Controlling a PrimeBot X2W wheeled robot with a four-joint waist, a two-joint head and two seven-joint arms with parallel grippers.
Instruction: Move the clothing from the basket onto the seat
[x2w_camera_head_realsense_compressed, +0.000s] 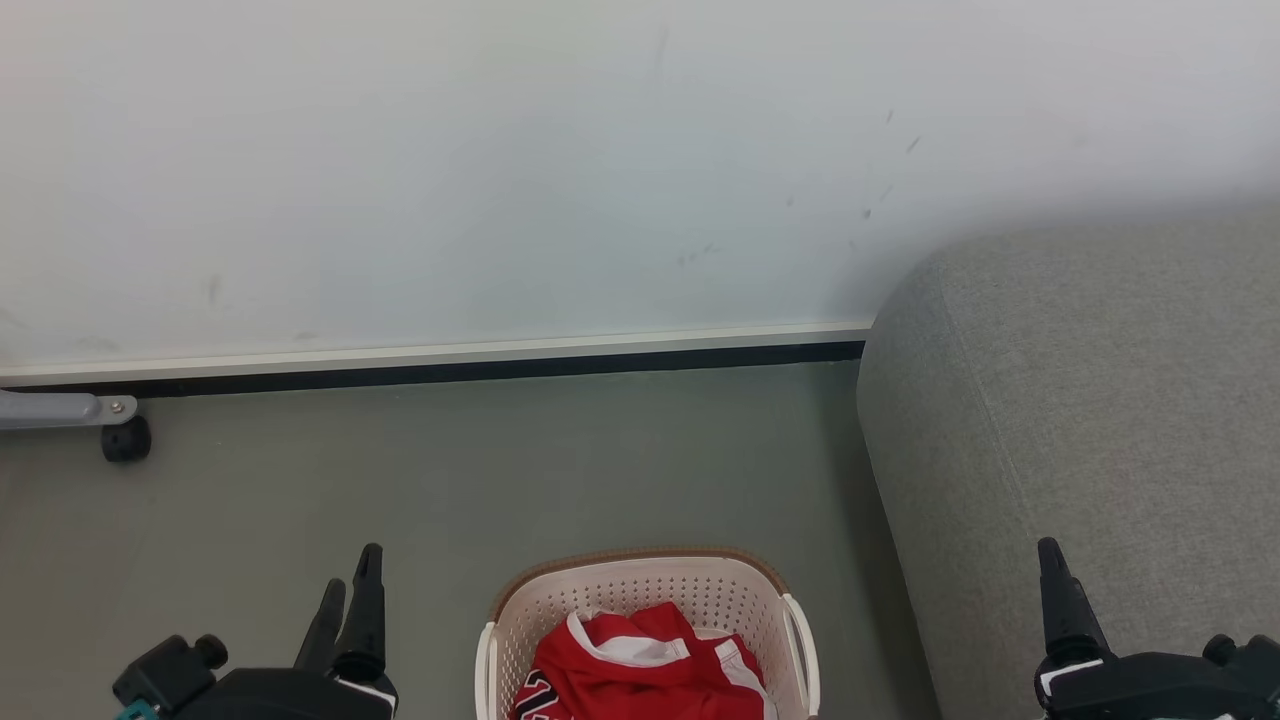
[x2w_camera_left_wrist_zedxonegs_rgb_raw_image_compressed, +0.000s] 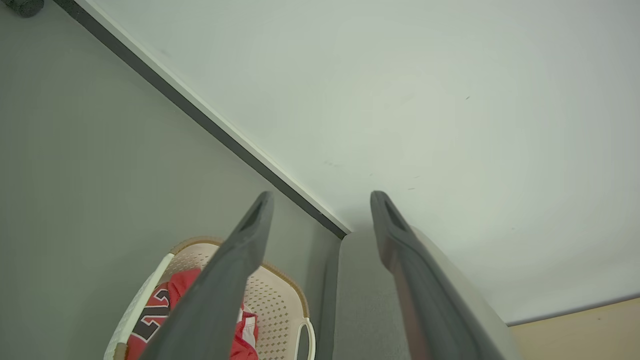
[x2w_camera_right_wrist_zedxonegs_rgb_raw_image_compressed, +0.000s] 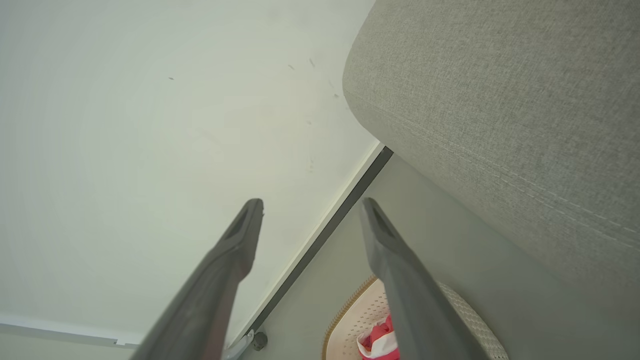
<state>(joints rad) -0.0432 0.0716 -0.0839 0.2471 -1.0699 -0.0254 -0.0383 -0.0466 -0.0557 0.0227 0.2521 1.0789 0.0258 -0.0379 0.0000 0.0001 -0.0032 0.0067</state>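
Left pincer (x2w_camera_left_wrist_zedxonegs_rgb_raw_image_compressed: 321, 196): empty, fingers spread apart, held over the floor (x2w_camera_head_realsense_compressed: 520, 460) to the left of the basket (x2w_camera_head_realsense_compressed: 640, 557). Right pincer (x2w_camera_right_wrist_zedxonegs_rgb_raw_image_compressed: 311, 201): also spread and empty, over the seat (x2w_camera_head_realsense_compressed: 1080, 420). Red clothing (x2w_camera_head_realsense_compressed: 640, 665) lies bunched inside the basket. The basket stands on the floor just beside the seat.

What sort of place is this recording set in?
Probably a living-room setting, perhaps staged: a grey upholstered seat by a plain white wall, a laundry basket of red clothing on the floor.
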